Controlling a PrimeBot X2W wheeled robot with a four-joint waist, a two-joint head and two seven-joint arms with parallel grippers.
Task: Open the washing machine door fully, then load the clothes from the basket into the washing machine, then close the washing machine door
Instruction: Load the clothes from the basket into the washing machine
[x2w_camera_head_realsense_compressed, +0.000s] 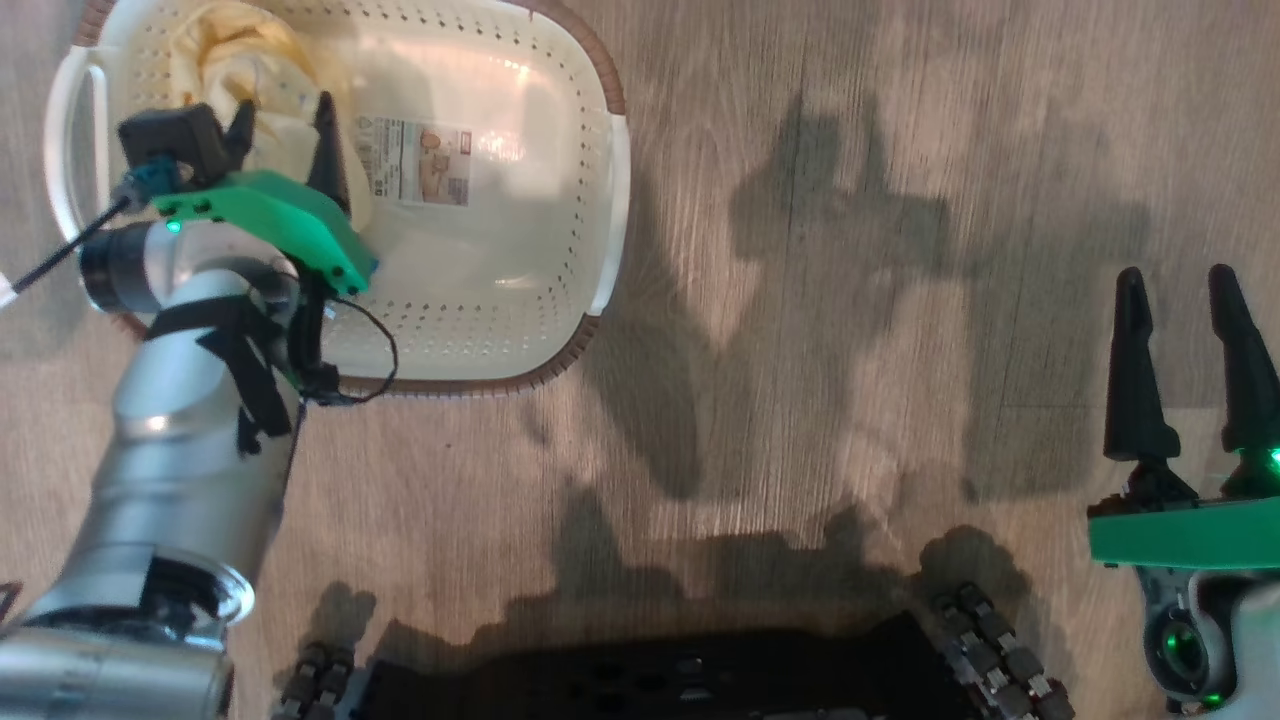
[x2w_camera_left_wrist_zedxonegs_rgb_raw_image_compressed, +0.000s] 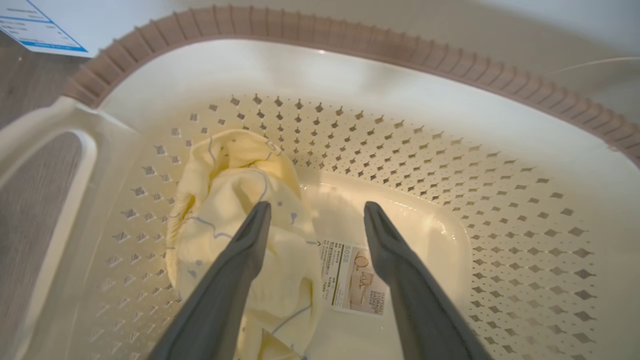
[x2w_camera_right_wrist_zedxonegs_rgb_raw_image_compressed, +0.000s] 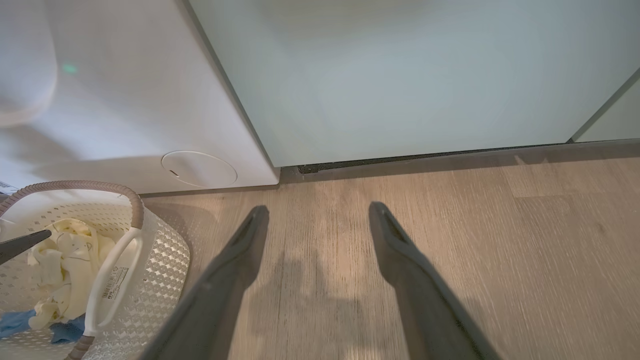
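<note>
**A:** how far along r u?

**B:** not far tbh — clothes (x2w_camera_left_wrist_zedxonegs_rgb_raw_image_compressed: 235, 200) sit bunched in a corner of the basket (x2w_camera_head_realsense_compressed: 560, 330), by a handle (x2w_camera_left_wrist_zedxonegs_rgb_raw_image_compressed: 50, 175). My left gripper (x2w_camera_left_wrist_zedxonegs_rgb_raw_image_compressed: 317, 206) hangs over them, jaws spread, nothing pinched. Right gripper (x2w_camera_head_realsense_compressed: 1175, 275) spread too, over bare floor (x2w_camera_head_realsense_compressed: 800, 300). Loading + closing left — can't tell abt the door.

Our left gripper (x2w_camera_left_wrist_zedxonegs_rgb_raw_image_compressed: 315, 210) is in the basket (x2w_camera_left_wrist_zedxonegs_rgb_raw_image_compressed: 450, 130): walls ahead and left of it, clothes (x2w_camera_left_wrist_zedxonegs_rgb_raw_image_compressed: 235, 180) by its left finger, free room right. Our right gripper (x2w_camera_right_wrist_zedxonegs_rgb_raw_image_compressed: 320, 210) has open floor (x2w_camera_right_wrist_zedxonegs_rgb_raw_image_compressed: 500, 225) ahead, then a cabinet (x2w_camera_right_wrist_zedxonegs_rgb_raw_image_compressed: 400, 75).
</note>
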